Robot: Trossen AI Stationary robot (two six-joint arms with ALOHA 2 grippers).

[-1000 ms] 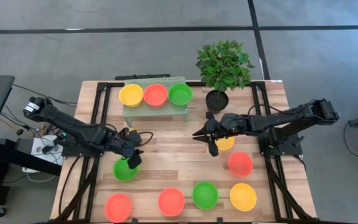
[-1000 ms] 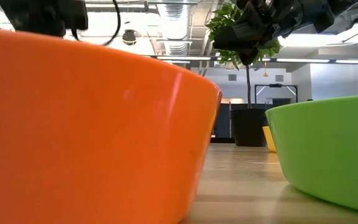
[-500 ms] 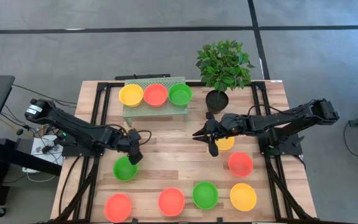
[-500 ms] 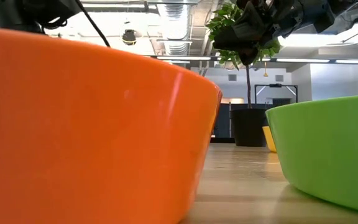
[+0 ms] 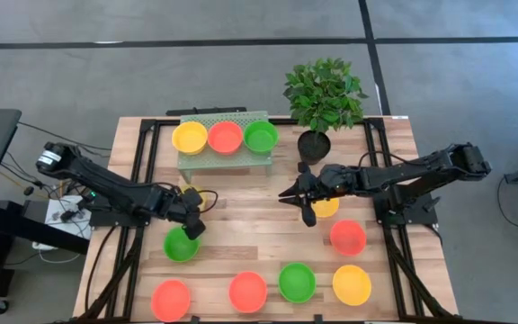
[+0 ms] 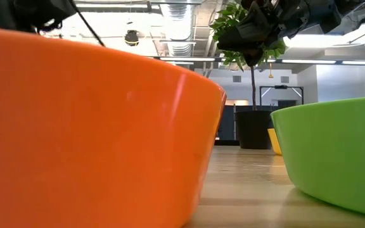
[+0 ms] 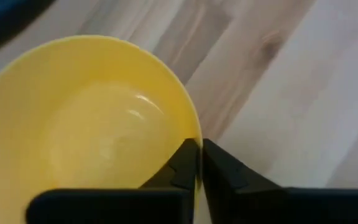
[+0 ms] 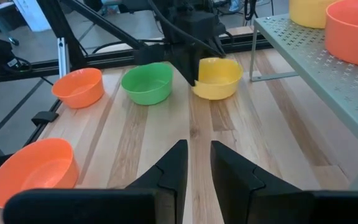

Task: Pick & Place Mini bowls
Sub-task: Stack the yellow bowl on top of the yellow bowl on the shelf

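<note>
The rack (image 5: 224,153) stands at the table's (image 5: 259,193) far edge, left of centre, with three bowls (image 5: 225,137) in a row on it. The plant pot (image 5: 314,144) sits just right of the rack, also by the far edge. Four bowls line the near edge (image 5: 248,292). One bowl (image 5: 181,244) lies toward the left edge, another (image 5: 347,237) toward the right. The left gripper (image 5: 195,205) pinches a bowl's (image 7: 86,124) rim behind the left one. The right gripper (image 5: 299,200) hangs at mid-table, a bowl (image 5: 325,208) just beside it.
</note>
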